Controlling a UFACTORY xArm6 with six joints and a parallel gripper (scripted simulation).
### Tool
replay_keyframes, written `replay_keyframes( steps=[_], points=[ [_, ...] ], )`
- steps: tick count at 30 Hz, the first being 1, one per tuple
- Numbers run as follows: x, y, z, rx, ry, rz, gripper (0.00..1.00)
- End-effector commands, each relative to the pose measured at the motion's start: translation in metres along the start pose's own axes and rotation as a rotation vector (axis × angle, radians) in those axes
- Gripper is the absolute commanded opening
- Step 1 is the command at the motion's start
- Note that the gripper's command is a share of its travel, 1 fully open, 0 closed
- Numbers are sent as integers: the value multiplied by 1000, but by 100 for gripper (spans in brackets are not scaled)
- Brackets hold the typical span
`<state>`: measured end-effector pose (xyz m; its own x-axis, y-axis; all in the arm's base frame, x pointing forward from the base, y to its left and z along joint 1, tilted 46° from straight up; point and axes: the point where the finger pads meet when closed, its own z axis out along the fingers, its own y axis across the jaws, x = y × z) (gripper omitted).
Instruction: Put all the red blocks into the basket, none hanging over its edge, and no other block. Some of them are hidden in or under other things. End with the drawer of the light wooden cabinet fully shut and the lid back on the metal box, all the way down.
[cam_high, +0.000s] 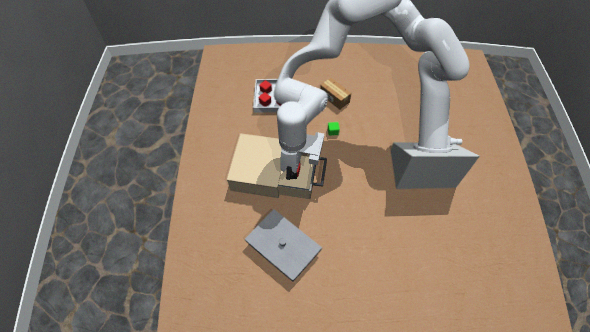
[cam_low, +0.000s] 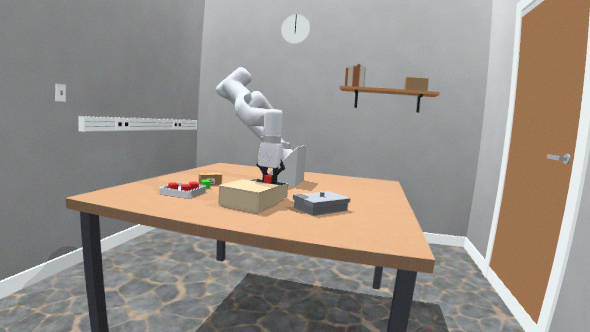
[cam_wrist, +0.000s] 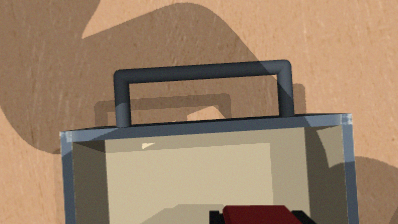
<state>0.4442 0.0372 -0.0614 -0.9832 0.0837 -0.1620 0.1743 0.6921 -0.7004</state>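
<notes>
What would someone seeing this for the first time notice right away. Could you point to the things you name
Probably the white robot arm (cam_high: 291, 122) (cam_low: 272, 122) first, arching over the table with a red block (cam_low: 268, 179) (cam_wrist: 257, 214) clamped in its gripper (cam_low: 269, 178) above the cabinet's open drawer (cam_high: 295, 192) (cam_wrist: 352, 170). Next, the bright red blocks in the light gray basket (cam_high: 255, 102) (cam_low: 175, 193), and the two green blocks (cam_high: 333, 129) near the wooden box-like object (cam_high: 336, 94) (cam_low: 210, 178).

Basket's far side (cam_high: 266, 109) arm-hidden.

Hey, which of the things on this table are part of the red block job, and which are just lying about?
Job:
- red blocks
- basket
- cabinet
- metal box
- its lid

Lying about:
- green blocks
- small brown box, as far as shown
</notes>
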Motion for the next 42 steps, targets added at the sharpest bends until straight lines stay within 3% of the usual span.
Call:
replay_keyframes(
  steps=[1, 19, 34, 36, 37, 40, 42],
  points=[
    [-1, 0, -25, -2, -3, 1, 0],
    [-1, 0, -87, -2, -3, 1, 0],
    [-2, -1, -96, -2, -3, 3, 0],
    [-22, -24, -98, -14, 1, 45, 0],
    [-44, -51, -100, -24, 4, 93, 0],
    [-47, -76, -97, -40, 7, 307, 0],
    [-47, -76, -97, -40, 7, 307, 0]
  ],
)
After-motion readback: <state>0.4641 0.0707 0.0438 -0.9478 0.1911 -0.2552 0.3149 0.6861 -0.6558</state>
